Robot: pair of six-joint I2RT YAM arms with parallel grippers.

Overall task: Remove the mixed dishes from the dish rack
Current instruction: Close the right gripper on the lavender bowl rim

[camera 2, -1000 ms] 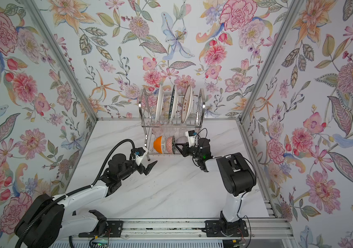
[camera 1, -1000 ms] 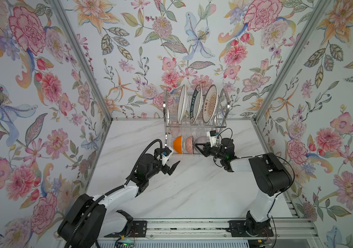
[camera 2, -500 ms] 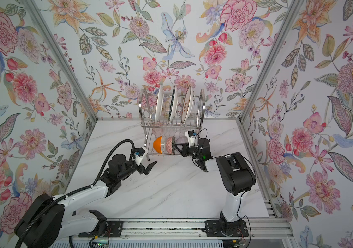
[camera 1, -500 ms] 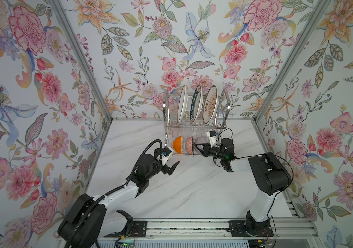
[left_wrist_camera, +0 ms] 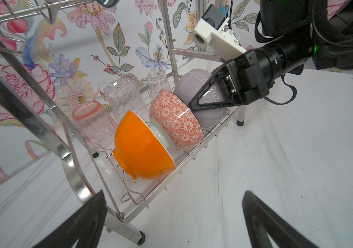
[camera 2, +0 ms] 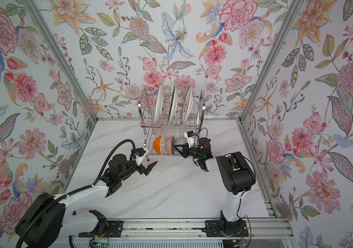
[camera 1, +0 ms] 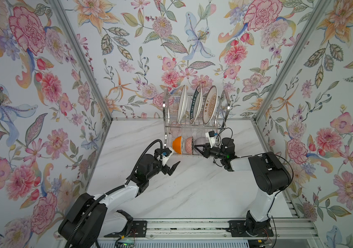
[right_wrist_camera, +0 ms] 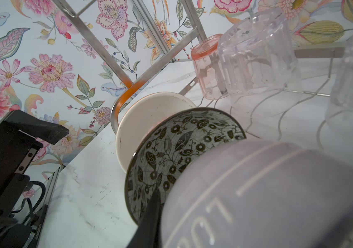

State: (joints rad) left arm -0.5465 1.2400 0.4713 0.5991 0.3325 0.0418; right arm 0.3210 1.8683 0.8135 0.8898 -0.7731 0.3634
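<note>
On the left of the marble tabletop (camera 1: 192, 189), the left gripper (camera 1: 174, 168) is hovering with its jaws gaping wide, holding nothing, just short of the dish rack (camera 1: 166, 111). On the top tier, three plates are standing on edge: the white plate (camera 1: 182, 106), the green-rimmed plate (camera 1: 195, 105) with lettering too small to read, and the sunburst plate (camera 1: 211, 105). On the lower tier, three tumblers (left_wrist_camera: 124, 101) are sitting upside down behind the orange bowl (left_wrist_camera: 141, 148), the pink-patterned bowl (left_wrist_camera: 175, 118) and the grey-white bowl (left_wrist_camera: 195, 85), which is showing raised "LUCK" and "DAY". The right gripper (left_wrist_camera: 192, 104) is right on that bowl. One finger is lying on its outer wall and the other is hidden, so I cannot tell whether it is clamped.
</note>
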